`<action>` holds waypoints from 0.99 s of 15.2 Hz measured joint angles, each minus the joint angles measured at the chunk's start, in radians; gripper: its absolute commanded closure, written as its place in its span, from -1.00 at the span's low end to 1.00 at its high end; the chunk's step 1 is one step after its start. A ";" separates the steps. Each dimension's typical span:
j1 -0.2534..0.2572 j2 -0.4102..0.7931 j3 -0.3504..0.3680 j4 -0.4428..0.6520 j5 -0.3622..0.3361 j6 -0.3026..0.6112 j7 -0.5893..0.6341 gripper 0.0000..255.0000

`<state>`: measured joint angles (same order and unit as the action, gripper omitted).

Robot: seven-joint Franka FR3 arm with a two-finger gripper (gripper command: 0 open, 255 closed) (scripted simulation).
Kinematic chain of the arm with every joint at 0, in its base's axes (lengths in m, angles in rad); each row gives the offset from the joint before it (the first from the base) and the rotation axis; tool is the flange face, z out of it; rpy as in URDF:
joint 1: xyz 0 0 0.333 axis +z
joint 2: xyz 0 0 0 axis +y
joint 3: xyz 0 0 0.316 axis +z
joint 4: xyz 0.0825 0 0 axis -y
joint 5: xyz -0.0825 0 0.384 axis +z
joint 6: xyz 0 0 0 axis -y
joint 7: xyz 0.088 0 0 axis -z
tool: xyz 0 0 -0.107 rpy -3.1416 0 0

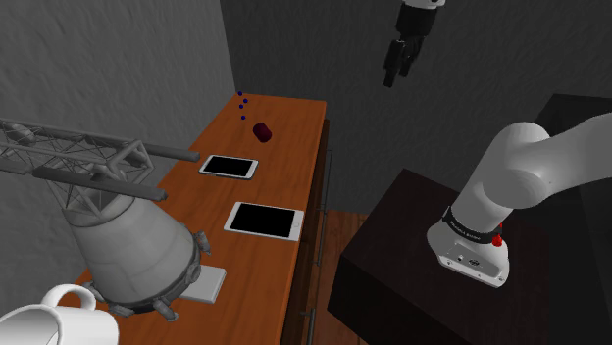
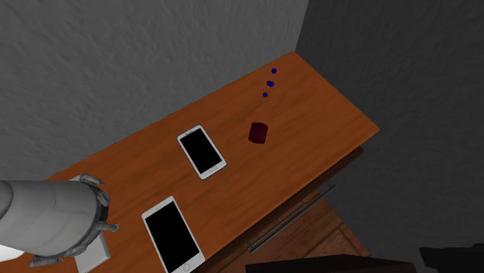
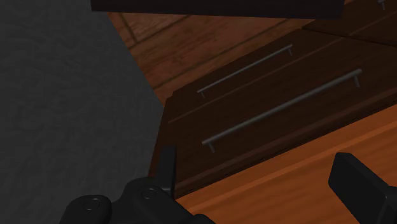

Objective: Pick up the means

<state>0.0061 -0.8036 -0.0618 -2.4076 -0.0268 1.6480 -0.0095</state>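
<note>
A small dark red cylinder (image 1: 262,131) (image 2: 258,132) lies on the wooden sideboard top (image 1: 294,127) near its far end, with four tiny blue dots (image 1: 241,104) (image 2: 269,82) just beyond it. My black gripper (image 1: 393,74) hangs high in the air, well off the shoulder view's right of the sideboard and far from the cylinder. In the wrist view the gripper (image 3: 264,184) is open; its fingers (image 3: 167,167) stand wide apart with nothing between them, over the sideboard's front edge.
A white-framed, black-screened phone and a larger such tablet lie mid-top. A big grey cone-shaped model (image 1: 127,245) with a truss arm, a flat white slab (image 1: 204,285) and a white mug (image 1: 59,316) crowd the near end. Drawer handles (image 3: 280,107) run along the front. Grey walls meet behind.
</note>
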 measured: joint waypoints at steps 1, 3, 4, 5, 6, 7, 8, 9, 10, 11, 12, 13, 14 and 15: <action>0.000 0.000 0.000 0.000 0.000 0.000 0.000 -1.00; 0.007 0.028 0.018 0.000 0.010 0.030 0.021 -1.00; 0.011 0.048 0.031 0.001 0.016 0.049 0.036 -1.00; 0.015 0.077 0.041 0.011 0.021 0.071 0.048 -1.00; 0.018 0.106 0.051 0.018 0.024 0.093 0.060 -1.00; 0.021 0.145 0.062 0.035 0.028 0.118 0.073 -1.00; 0.027 0.175 0.080 0.047 0.035 0.137 0.095 -1.00; 0.033 0.206 0.096 0.056 0.040 0.160 0.115 -1.00; 0.035 0.235 0.108 0.074 0.042 0.173 0.130 -1.00; 0.038 0.261 0.119 0.082 0.044 0.192 0.144 -1.00; 0.042 0.296 0.134 0.090 0.046 0.221 0.164 -1.00; 0.042 0.333 0.144 0.109 0.044 0.241 0.177 -1.00; 0.046 0.372 0.159 0.129 0.044 0.261 0.197 -1.00; 0.048 0.414 0.173 0.151 0.042 0.283 0.216 -1.00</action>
<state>0.0545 -0.3892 0.1110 -2.2565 0.0148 1.9306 0.2069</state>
